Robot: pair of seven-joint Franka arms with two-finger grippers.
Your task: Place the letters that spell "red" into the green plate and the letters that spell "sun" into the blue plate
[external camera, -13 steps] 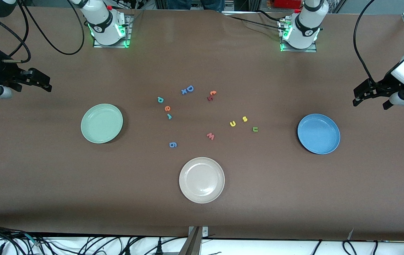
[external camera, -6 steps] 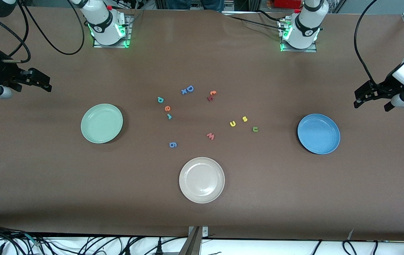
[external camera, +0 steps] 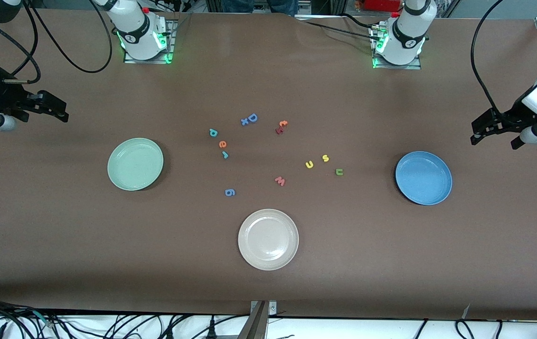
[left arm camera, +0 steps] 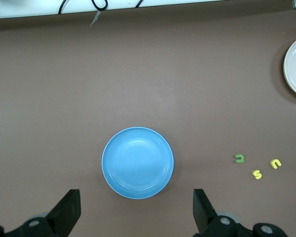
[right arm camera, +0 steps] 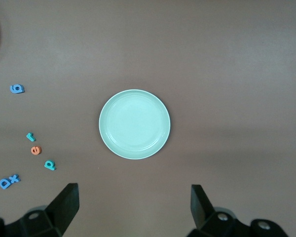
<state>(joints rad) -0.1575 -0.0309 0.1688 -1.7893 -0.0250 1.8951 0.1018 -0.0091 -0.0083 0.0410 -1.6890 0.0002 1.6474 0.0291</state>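
The teal "d" (external camera: 213,133), orange "e" (external camera: 223,144) and teal "r" (external camera: 224,155) lie in a short row mid-table. Toward the left arm's end lie the yellow "u" (external camera: 309,164), yellow "s" (external camera: 325,158) and green "n" (external camera: 339,172). The green plate (external camera: 135,164) and the blue plate (external camera: 423,177) hold nothing. My left gripper (external camera: 493,141) hangs open over bare table beside the blue plate (left arm camera: 137,163). At the right arm's end my right gripper (external camera: 42,116) hangs open, with the green plate (right arm camera: 134,124) in its wrist view.
A beige-white plate (external camera: 268,239) sits nearest the front camera. A salmon "w" (external camera: 280,181), a blue "g" (external camera: 230,192), a blue "D" with a small "x" (external camera: 249,119) and an orange and dark-red letter pair (external camera: 281,126) lie among the task letters.
The left gripper has shifted slightly at its end of the table. The right arm, letters and plates have not moved.
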